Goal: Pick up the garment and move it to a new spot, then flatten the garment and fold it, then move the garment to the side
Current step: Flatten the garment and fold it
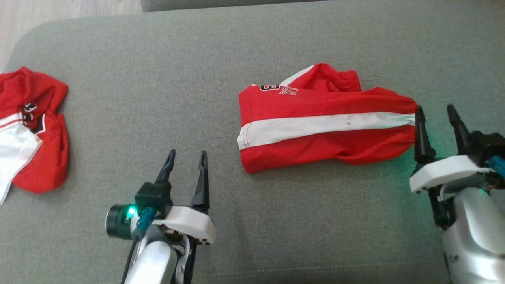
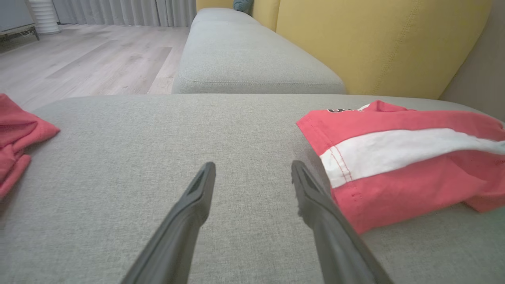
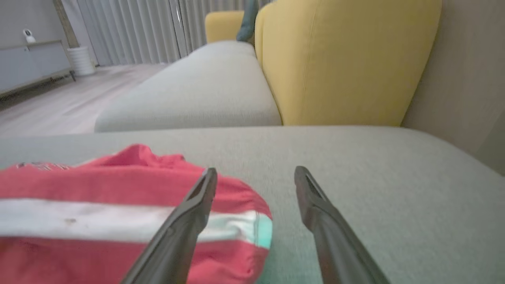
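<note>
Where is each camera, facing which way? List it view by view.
Head: above, looking down on the grey fabric cushion and white-striped red garment; left tool and right tool show.
Left wrist: low, facing across the cushion toward the yellow sofa back; own fingers show.
Right wrist: same heading; own fingers by the garment's end.
Shared: the garment.

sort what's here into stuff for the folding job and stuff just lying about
For the job:
- red garment with white stripe, centre
- right gripper, jaws open at the garment's right end
- left gripper, jaws open

Lying about:
- second red garment, far left
- yellow backrest
</note>
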You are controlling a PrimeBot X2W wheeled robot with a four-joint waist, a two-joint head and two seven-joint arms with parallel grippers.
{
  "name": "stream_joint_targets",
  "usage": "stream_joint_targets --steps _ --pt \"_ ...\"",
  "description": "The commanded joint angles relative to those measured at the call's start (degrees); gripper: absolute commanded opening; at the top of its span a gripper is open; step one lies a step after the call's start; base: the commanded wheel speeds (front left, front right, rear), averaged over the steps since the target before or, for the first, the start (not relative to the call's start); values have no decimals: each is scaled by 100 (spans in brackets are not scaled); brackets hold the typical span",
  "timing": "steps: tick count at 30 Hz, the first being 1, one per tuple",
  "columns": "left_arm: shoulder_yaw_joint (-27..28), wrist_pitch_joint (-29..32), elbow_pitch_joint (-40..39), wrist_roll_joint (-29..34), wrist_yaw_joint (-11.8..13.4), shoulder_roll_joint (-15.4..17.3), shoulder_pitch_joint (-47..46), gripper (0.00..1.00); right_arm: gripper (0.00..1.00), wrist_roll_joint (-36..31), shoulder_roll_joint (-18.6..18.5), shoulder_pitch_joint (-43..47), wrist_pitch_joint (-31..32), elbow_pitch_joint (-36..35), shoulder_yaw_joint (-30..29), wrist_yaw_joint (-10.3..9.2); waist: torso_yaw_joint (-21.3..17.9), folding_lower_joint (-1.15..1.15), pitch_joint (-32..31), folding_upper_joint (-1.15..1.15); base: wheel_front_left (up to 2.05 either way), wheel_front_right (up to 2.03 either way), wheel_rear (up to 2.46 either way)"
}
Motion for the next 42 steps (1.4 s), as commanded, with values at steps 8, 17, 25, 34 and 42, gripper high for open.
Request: stream_joint_targets --steps 8,17,25,34,42 --pt "543 -70 -98 262 184 15 81 100 100 -320 563 669 -62 -1410 44 42 -16 0 -298 0 0 0 0" --pt "751 -70 -27 435 228 15 376 100 100 -384 694 1102 -62 -1363 82 42 34 0 -626 0 0 0 0" --pt "817 -70 18 500 170 15 622 100 100 -374 715 1287 -62 -1233 226 42 124 0 -826 0 0 0 0" --pt "676 -70 -211 13 -53 15 581 100 100 -281 718 1224 -62 -1248 356 42 113 0 -684 0 0 0 0" --pt "166 -70 -266 -1343 -750 15 -149 100 100 -230 718 906 -62 -1383 533 42 -177 0 -74 0 0 0 0"
